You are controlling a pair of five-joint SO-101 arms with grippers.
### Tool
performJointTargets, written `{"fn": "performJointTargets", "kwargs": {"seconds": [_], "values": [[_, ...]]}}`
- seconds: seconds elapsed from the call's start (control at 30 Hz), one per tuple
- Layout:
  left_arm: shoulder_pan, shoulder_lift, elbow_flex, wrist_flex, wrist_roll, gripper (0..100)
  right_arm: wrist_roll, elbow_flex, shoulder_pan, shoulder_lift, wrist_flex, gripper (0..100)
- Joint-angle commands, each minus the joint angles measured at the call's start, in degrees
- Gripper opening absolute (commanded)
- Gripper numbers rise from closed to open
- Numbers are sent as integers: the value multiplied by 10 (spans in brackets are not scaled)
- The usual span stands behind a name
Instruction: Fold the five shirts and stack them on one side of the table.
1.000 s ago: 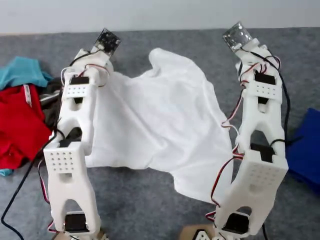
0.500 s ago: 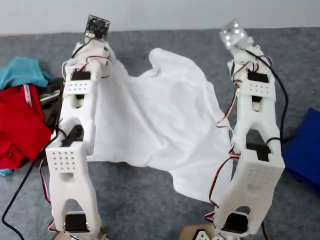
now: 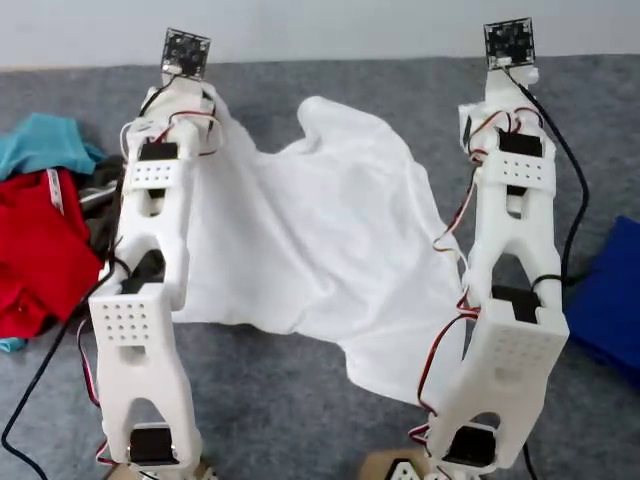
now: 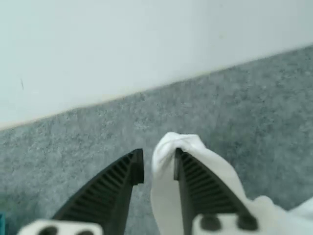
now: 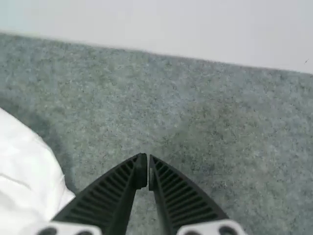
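A grey, felt-like table [image 3: 300,420] runs back to a plain pale wall [image 3: 330,25] along its far edge. The white shirt [image 3: 320,250] lies spread and rumpled over the middle of the table, between the two arms. At the left edge sits a heap with a red shirt [image 3: 40,250], a teal shirt [image 3: 45,140] and a dark garment [image 3: 100,190] between them and the arm. A blue shirt [image 3: 610,300] lies at the right edge. The left arm [image 3: 150,230] stretches from the near edge toward the far edge, over the white shirt's left side. The left gripper [image 4: 158,165] has its jaws part open with a fold of the white shirt [image 4: 182,142] between them, cloth draped over one jaw. The right arm [image 3: 515,230] stretches the same way along the shirt's right side. The right gripper [image 5: 147,171] has its jaws pressed together with nothing in them, over bare grey table near the far edge, just beside the shirt's edge [image 5: 24,166]. A pale strip [image 3: 55,190] on the red shirt carries print too small to read.
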Motion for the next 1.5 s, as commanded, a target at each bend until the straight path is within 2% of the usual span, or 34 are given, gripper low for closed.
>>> {"fn": "performJointTargets", "kwargs": {"seconds": [0.0, 0.1, 0.27, 0.47, 0.57, 0.73, 0.93, 1.07, 1.13, 1.3, 1.37, 1.47], "values": [[-8, -17, -23, 62, 2, 164, -8, -33, -6, -13, 25, 74], [-14, -17, -24, 98, 2, 174, -9, -33, -6, -13, 51, 117], [-30, -17, -29, 104, -18, 170, -9, -34, -7, -17, 80, 119], [-36, -17, -102, 107, 62, 170, -10, -34, -22, -51, 129, 119], [-36, -17, -157, 136, 71, 170, -9, -34, -30, -68, 146, 119], [-33, -17, -233, 264, 70, 170, -7, -34, -35, -97, 178, 119], [-33, -15, -366, 558, 70, 170, -7, -34, -36, -153, 299, 119], [-32, -12, -423, 697, 69, 170, -6, -34, -43, -183, 395, 118], [-32, -12, -429, 731, 63, 170, -6, -34, -49, -195, 444, 118], [-43, -17, -412, 731, -20, 110, -6, -34, -78, -212, 553, 118], [-44, -20, -400, 731, -27, 81, -1, -34, -84, -217, 589, 118], [-43, -66, -349, 732, -28, 73, 47, -33, -95, -221, 641, 118]]}}
